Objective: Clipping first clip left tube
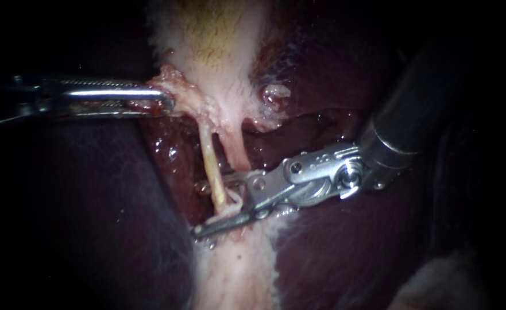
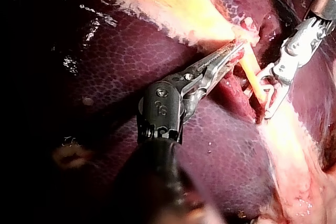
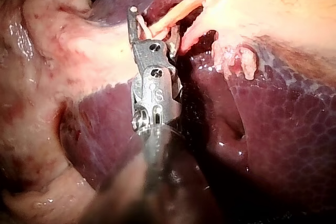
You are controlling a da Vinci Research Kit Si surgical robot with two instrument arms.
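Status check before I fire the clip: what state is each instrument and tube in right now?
Left instrument: jaws shut on tissue by the gallbladder.
Right instrument: jaws open, left tube between them.
Left tube: stretched taut, no clip on it.
Right tube: taut, no clip visible.

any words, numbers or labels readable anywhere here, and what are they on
left instrument, wrist housing: a small stamped mark, too blurred to read
right instrument, wrist housing: a small stamped mark, too small to read
liver, gallbladder, pink tissue, left tube: no text on any of them
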